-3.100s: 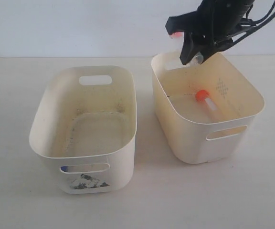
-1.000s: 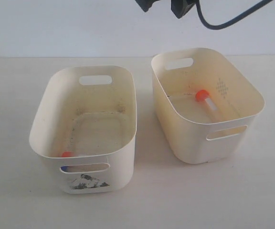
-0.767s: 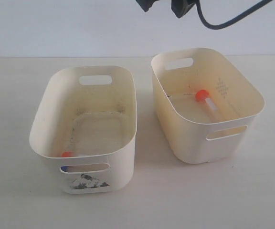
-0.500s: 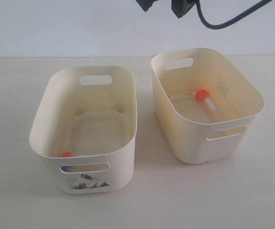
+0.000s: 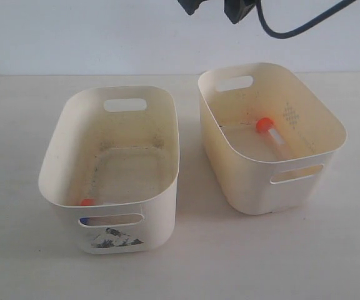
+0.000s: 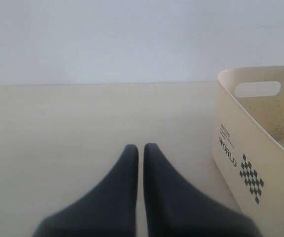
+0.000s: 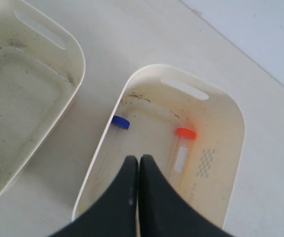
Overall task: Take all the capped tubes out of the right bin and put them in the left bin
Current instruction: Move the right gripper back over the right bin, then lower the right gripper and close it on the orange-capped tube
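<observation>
The yellowish right bin point(image 7: 233, 148) holds two capped tubes lying on its floor: a blue-capped one point(image 7: 120, 122) along one long wall and an orange-capped one point(image 7: 185, 133) beside the dotted diamond pattern. My right gripper point(image 7: 139, 158) hangs shut and empty high above this bin. In the exterior view only the orange-capped tube point(image 5: 269, 129) shows in the right bin point(image 5: 330, 128); the blue one is hidden by a wall. An orange cap point(image 5: 87, 202) peeks over the near wall of the left bin point(image 5: 167, 134). My left gripper point(image 6: 138, 146) is shut and empty over bare table beside the left bin point(image 6: 260, 148).
The two bins stand side by side on a pale table with a narrow gap between them. Dark parts of the right arm point(image 5: 237, 9) and its cable point(image 5: 292, 28) hang at the top edge of the exterior view. A plain wall runs behind the table.
Three seconds ago my right gripper held an orange-capped tube over the right bin. That tube now lies in the left bin. Nothing has moved in the last second.
</observation>
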Robot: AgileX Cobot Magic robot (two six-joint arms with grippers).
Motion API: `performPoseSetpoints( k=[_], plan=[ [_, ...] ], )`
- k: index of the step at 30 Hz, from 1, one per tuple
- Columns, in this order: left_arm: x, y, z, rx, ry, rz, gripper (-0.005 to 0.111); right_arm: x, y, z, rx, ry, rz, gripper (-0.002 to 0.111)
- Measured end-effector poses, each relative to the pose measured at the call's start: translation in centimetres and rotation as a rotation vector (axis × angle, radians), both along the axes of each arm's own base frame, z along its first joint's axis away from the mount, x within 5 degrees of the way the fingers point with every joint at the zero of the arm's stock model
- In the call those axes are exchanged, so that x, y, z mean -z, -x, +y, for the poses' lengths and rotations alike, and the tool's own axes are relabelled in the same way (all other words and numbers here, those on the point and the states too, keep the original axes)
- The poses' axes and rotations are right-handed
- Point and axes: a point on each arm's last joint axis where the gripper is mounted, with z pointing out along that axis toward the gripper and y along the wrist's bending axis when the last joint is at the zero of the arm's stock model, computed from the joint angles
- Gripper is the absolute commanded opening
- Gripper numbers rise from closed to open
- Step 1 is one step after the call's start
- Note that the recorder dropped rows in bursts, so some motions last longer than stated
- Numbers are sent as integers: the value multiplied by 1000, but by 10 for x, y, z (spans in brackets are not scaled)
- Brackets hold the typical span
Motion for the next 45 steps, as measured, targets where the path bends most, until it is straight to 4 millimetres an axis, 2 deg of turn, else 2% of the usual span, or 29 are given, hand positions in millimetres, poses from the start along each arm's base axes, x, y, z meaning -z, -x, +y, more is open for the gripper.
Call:
performPoseSetpoints(
  k=[4,7,14,17,21,25,29,37,45],
  plan=[
    [0,0,0,0,0,0,4,8,-12,-3,78,67,-34,0],
    [0,0,0,0,0,0,4,21,-23,-1,112,121,-36,0],
    [0,0,0,0,0,0,4,81,-57,13,149,216,74,0],
    [0,0,0,0,0,0,4,100,-71,3,194,218,125,0],
    [0,0,0,0,0,0,4,113,-86,-24,280,123,223,0],
    [0,0,0,0,0,0,4,123,-92,-50,347,103,272,0],
    [0,0,0,0,0,0,4,134,-93,-58,359,161,289,0],
    [0,0,0,0,0,0,4,173,-104,-55,346,262,348,-1],
    [0,0,0,0,0,0,4,216,-109,-34,290,401,375,-1]
  ],
)
